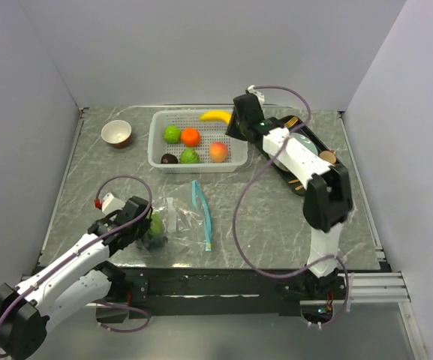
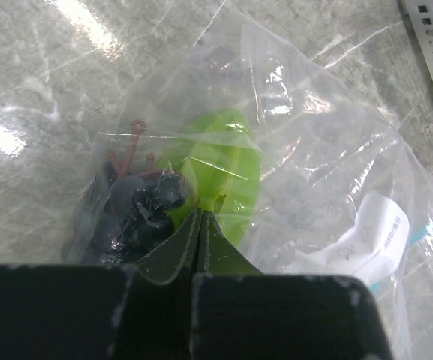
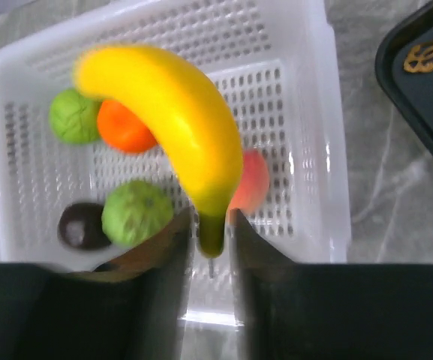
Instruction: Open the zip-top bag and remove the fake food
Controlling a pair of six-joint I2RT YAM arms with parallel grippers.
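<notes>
1. While the zip-top bag [image 1: 177, 217] lies crumpled on the marbled worktop [image 1: 276, 225] at the near left, its teal zip strip [image 1: 201, 210] is stretched out along the bag's right-hand edge.
2. A bright green fruit [image 2: 220, 172] and a bunch of dark purple grapes [image 2: 133, 214] are seen inside the bag, touching each other and covered by the clear film. A white paper slip [image 2: 377, 229] is enclosed nearer the strip.
3. The left gripper [image 2: 199, 217] is closed, its fingers brought together at the film just beside the fruit and the grapes. Whether film is caught between them cannot be told.
4. The right gripper [image 3: 210, 225] is placed over the far right part of the white perforated basket [image 1: 156, 150]. Its jaws are narrowly parted around the stem end of a yellow banana [image 3: 171, 120]. Whether the stem is pinched cannot be told.
5. Below the banana, the basket is occupied by an orange [image 3: 122, 127], a green round fruit [image 3: 73, 116] beside it, a second one [image 3: 137, 214] nearer the front, a peach [image 3: 254, 180] and a dark brown piece [image 3: 81, 225].
6. The basket is set at the far side, only a small gap from the bag.
7. A small pale bowl [image 1: 116, 133] is placed left of the basket. A black tray [image 3: 426, 112] lies to its right, largely overlapped by the right arm in the top view.
</notes>
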